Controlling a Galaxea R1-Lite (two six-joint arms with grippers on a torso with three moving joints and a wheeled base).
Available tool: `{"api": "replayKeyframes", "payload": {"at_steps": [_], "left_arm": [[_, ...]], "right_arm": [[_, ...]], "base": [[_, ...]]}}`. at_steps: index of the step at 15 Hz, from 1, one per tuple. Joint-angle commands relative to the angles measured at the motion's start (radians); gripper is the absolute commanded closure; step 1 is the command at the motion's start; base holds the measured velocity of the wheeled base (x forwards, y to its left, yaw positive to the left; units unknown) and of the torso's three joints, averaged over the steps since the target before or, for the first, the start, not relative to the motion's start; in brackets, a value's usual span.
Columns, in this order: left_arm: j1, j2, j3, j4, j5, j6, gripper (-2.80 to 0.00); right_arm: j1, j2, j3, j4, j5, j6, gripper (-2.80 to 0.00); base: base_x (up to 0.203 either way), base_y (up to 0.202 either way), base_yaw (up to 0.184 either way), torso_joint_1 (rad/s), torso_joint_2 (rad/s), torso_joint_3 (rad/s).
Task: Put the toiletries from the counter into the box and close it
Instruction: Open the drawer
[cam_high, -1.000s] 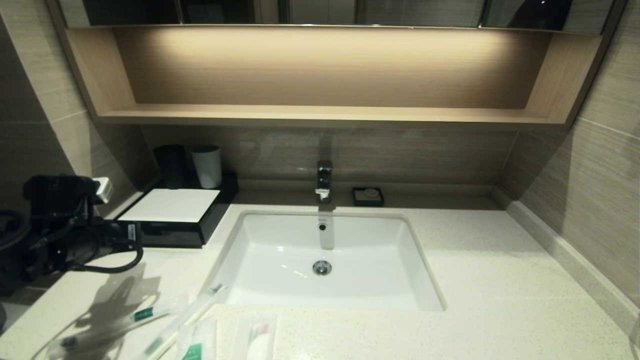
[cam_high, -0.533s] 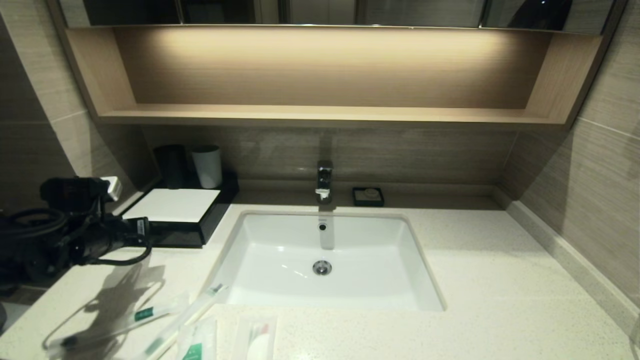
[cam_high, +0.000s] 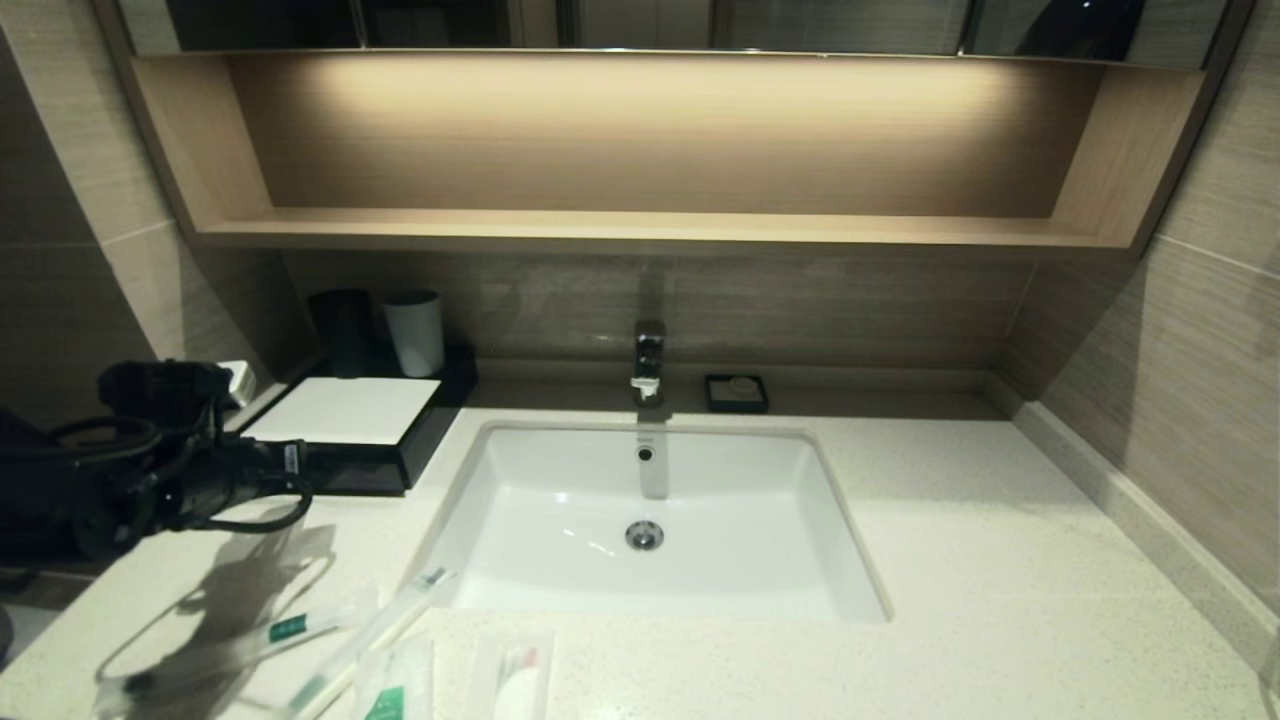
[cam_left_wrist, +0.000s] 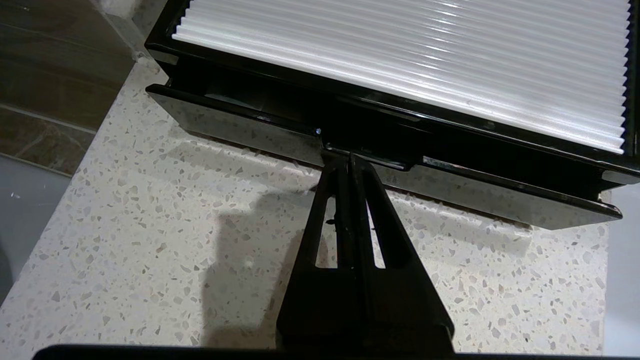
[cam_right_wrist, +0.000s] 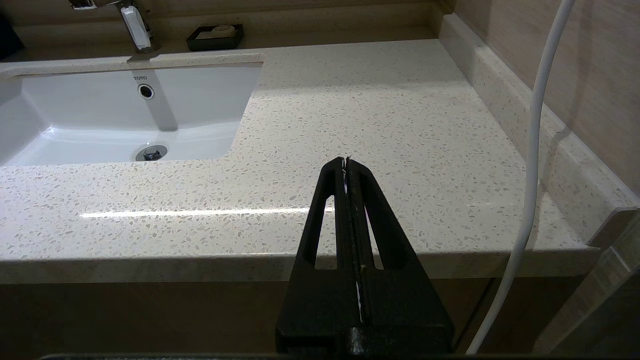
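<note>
The black box (cam_high: 400, 455) with a white top panel (cam_high: 345, 410) stands at the counter's back left. In the left wrist view my left gripper (cam_left_wrist: 348, 157) is shut, its tips at the notch of the drawer front (cam_left_wrist: 240, 125), which stands slightly out from the box body. The toiletries lie at the counter's front left: two toothbrush packets (cam_high: 290, 628) (cam_high: 385, 620), a green-marked sachet (cam_high: 395, 690) and a packet with a white round piece (cam_high: 515, 685). My right gripper (cam_right_wrist: 346, 161) is shut and empty over the counter's front edge, right of the sink.
A white sink (cam_high: 650, 520) with a tap (cam_high: 648, 362) fills the counter's (cam_high: 1000, 560) middle. A black cup (cam_high: 343, 330) and a white cup (cam_high: 414, 332) stand behind the box. A small black soap dish (cam_high: 736, 392) sits at the back. A white cable (cam_right_wrist: 532, 150) hangs at right.
My left arm has moved right and forward, bringing its gripper up to the box's drawer front. The toiletries and the right arm have not moved.
</note>
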Motion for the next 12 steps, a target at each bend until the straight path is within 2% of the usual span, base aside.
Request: {"api": "replayKeyframes", "payload": {"at_steps": [1, 5, 8, 12], "left_arm": [[0.0, 0.021, -0.011, -0.003, 0.002, 0.0, 0.0], [-0.001, 0.043, -0.031, -0.005, 0.0, 0.0, 0.0], [0.0, 0.056, -0.041, -0.006, -0.037, -0.002, 0.0], [0.0, 0.085, -0.073, -0.006, -0.038, -0.005, 0.0]], "right_arm": [[0.0, 0.002, 0.0, 0.0, 0.0, 0.001, 0.0], [0.001, 0.002, 0.0, 0.0, 0.0, 0.001, 0.0], [0.0, 0.002, 0.0, -0.001, 0.0, 0.001, 0.0], [0.001, 0.002, 0.0, 0.0, 0.0, 0.001, 0.0]], "base": [[0.0, 0.0, 0.0, 0.0, 0.0, 0.0], [0.0, 0.0, 0.0, 0.0, 0.0, 0.0], [0.0, 0.0, 0.0, 0.0, 0.0, 0.0], [0.0, 0.0, 0.0, 0.0, 0.0, 0.0]]}}
